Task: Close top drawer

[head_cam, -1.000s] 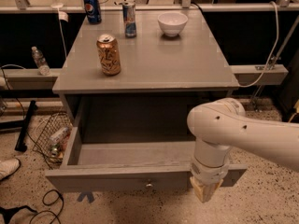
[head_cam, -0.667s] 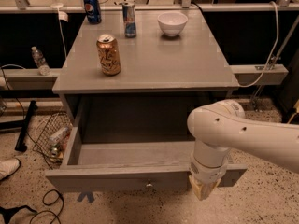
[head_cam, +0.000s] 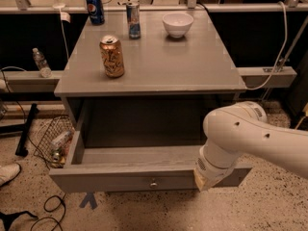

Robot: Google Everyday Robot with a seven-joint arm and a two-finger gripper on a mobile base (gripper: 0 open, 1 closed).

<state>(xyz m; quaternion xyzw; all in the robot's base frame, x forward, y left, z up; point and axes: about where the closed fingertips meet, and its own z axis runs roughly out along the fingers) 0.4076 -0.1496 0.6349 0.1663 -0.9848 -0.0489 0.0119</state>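
Observation:
The top drawer of the grey cabinet stands pulled far out, and its inside looks empty. Its flat grey front carries one small round metal knob at centre. My white arm comes in from the right, and its wrist hangs down over the right part of the drawer front. My gripper is at the lower end of the wrist, against the outer face of the drawer front, right of the knob. It is mostly hidden by the wrist.
On the cabinet top stand an orange can, a blue Pepsi can, a slim can and a white bowl. A wire basket and cables lie on the floor at left. A bottle stands on the left ledge.

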